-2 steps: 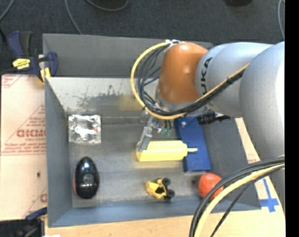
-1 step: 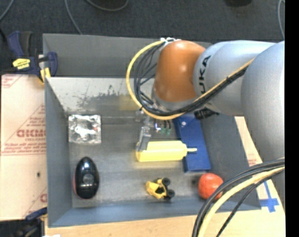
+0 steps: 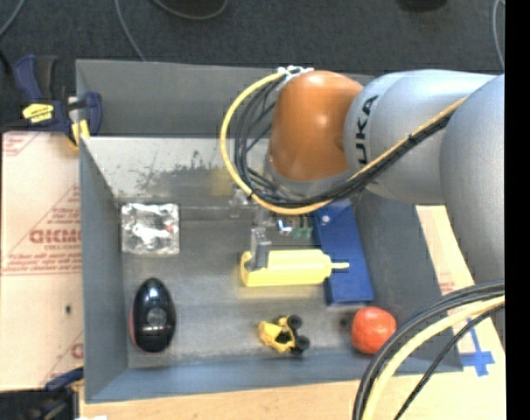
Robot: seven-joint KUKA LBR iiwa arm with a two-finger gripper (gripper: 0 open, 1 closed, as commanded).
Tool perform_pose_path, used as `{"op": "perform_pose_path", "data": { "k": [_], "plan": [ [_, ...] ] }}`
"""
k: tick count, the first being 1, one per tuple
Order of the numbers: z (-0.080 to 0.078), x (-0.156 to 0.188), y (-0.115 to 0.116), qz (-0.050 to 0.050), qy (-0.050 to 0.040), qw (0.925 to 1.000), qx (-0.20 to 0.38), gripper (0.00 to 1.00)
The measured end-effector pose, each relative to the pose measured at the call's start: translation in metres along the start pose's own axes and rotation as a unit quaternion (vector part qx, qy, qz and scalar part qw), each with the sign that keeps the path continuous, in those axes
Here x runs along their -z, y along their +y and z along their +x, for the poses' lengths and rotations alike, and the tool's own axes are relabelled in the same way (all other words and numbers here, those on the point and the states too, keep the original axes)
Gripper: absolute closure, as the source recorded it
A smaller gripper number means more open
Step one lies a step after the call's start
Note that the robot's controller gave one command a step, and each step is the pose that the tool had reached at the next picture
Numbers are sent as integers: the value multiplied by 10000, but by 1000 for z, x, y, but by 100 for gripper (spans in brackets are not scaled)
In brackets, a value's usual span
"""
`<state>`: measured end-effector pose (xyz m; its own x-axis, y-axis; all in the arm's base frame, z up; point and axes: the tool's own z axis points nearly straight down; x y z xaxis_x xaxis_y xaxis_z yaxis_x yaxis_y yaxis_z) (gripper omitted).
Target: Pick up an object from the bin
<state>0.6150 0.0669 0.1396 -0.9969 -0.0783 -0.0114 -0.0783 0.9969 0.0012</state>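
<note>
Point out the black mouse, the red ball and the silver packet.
black mouse [image 3: 153, 315]: camera view, middle of its back.
red ball [image 3: 372, 330]: camera view, its centre.
silver packet [image 3: 149, 228]: camera view, its middle.

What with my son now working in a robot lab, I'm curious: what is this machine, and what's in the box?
The grey limb with the orange cover is a robot arm, reaching in from the right. The single camera looks down, somewhat sideways, into a grey metal bin; the arm should pick one thing out. Below the cover is its claw, low over the left end of a pale yellow block; whether it grips that, I cannot tell. A flat blue thing lies beside the block. Also there: a crinkled silver packet, a black computer mouse, a small yellow-and-black toy and a red-orange ball.
</note>
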Motion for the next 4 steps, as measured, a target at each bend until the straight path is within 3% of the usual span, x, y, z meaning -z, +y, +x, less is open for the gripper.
{"op": "perform_pose_path", "data": {
  "k": [1,2,3,4],
  "plan": [
    [17,5,-23,-8,15,9962,-871,0],
    [27,-1,-40,2,2,9839,-1789,0],
    [42,-18,-38,-1,-5,9970,-770,0],
    [37,-25,-66,-10,-7,10000,-41,0]
  ]
}}
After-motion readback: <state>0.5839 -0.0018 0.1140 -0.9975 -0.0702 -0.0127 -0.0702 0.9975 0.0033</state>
